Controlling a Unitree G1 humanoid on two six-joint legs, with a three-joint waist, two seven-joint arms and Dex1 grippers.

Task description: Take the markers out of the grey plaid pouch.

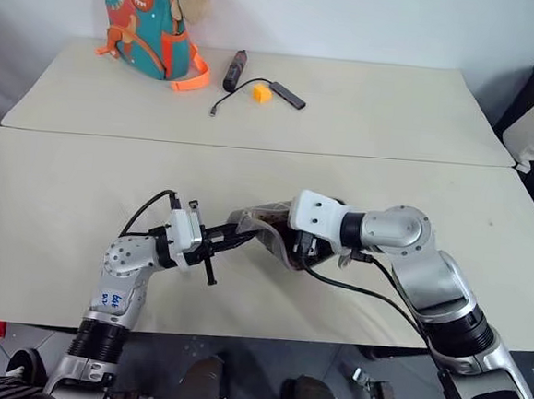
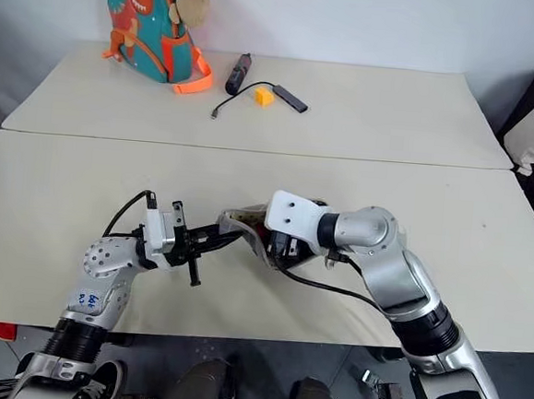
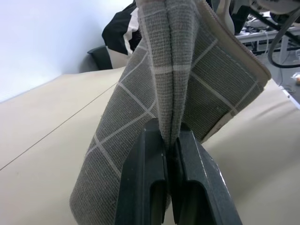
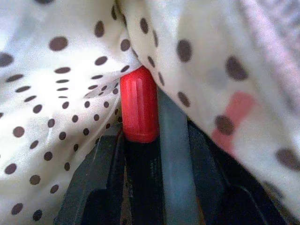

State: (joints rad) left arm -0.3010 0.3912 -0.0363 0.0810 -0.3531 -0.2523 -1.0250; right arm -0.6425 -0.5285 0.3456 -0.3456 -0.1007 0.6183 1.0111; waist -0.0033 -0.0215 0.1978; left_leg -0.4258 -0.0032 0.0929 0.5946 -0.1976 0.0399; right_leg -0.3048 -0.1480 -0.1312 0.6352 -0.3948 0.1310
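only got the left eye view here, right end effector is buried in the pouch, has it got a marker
Observer: Yes. In the right wrist view a red marker sits between the right end effector fingers, inside the dotted lining.
Operator: is the left one actually gripping fabric
Observer: Yes. The left end effector is shut on a fold of the grey plaid pouch.
Operator: pouch lifted or flat
Observer: The pinched fold stands up off the table; whether the far end rests on it, I cannot tell.
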